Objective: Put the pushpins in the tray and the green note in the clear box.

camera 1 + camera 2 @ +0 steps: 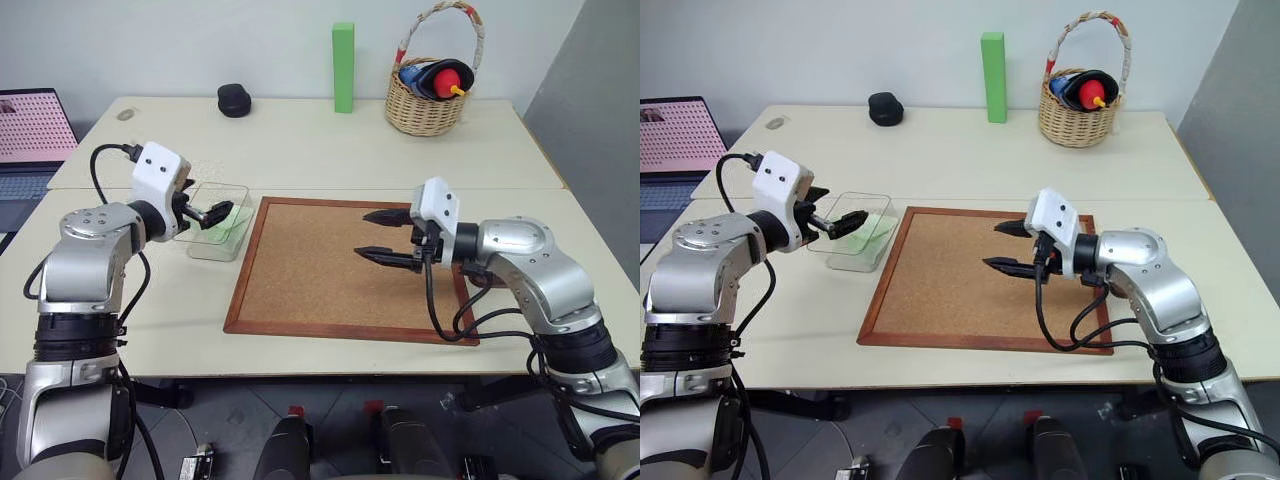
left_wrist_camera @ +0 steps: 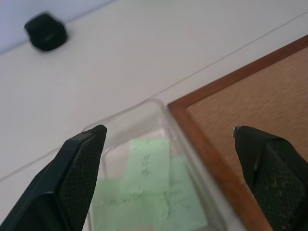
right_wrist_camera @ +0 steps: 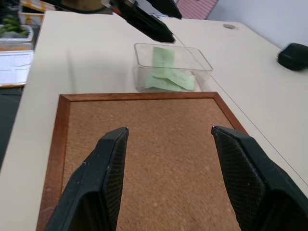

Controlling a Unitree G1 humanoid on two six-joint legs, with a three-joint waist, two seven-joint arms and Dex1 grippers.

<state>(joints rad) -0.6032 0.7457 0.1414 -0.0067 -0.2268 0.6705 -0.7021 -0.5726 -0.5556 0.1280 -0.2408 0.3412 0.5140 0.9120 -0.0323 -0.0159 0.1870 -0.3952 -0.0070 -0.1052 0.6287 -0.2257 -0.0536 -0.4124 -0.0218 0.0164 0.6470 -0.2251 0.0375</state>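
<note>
Two sets of jaws, both mine, both released and empty. My left gripper (image 1: 212,214), left of centre in the head view, hangs over the clear box (image 1: 238,240), fingers spread wide with nothing between them. My right gripper (image 1: 384,236), right of centre, sits above the corkboard (image 1: 330,280), jaws parted, holding nothing.

Item: clear box, on the table (image 1: 300,150), just beside the corkboard's left edge, its wooden frame close to the box wall.

Item: green note (image 2: 149,159), lying flat inside the clear box among other pale green slips, faint handwriting on it.

Item: pushpins and tray, cannot tell where; too small or hidden to make out.

Item: bright green block (image 1: 343,67), upright, upper centre of the frame.

Item: wicker basket (image 1: 428,105), upper right, coloured things inside.

Item: small black object (image 1: 234,100), upper left of centre on the table.

Item: laptop (image 1: 30,140), far left edge.
</note>
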